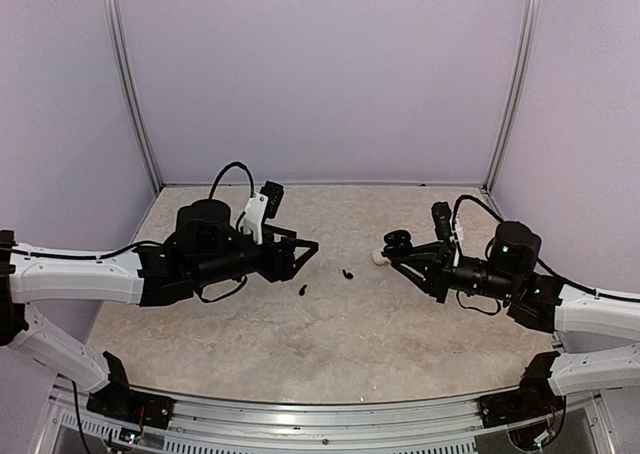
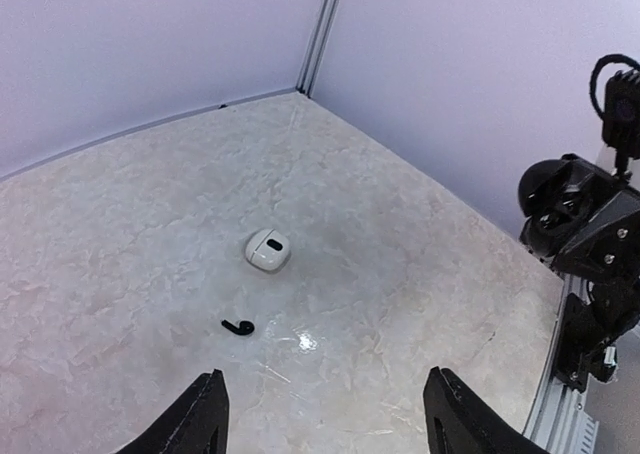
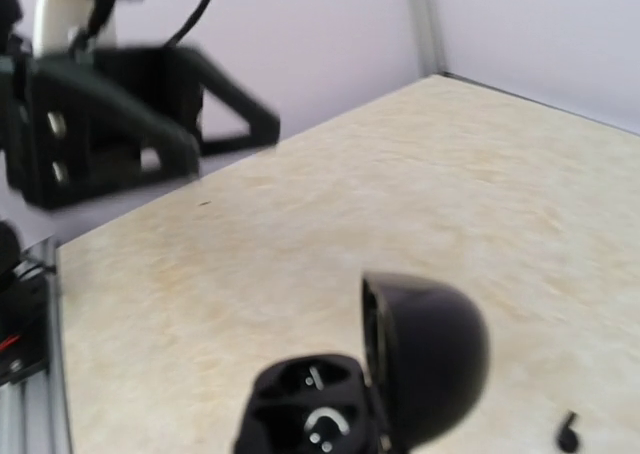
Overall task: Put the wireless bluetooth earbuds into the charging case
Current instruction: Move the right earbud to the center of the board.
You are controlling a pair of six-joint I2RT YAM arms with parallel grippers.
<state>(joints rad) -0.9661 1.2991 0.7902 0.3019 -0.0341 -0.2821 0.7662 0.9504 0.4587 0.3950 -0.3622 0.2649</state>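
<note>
Currently, left fingers (image 2: 205,414) spread wide over worktop (image 2: 120,234), black earbud (image 2: 238,326) just ahead. Right fingers (image 1: 412,258): spacing indeterminable; open black charging case (image 3: 420,359) at tips.

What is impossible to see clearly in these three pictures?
Right gripper: top external view, dark and too small; open or shut cannot be told. The right wrist view shows no fingers.
Black case: right wrist view, its lower part is cut off by the bottom edge; the sockets are blurred, contents unclear.
White case: left wrist view, too small to tell whether open.
</note>
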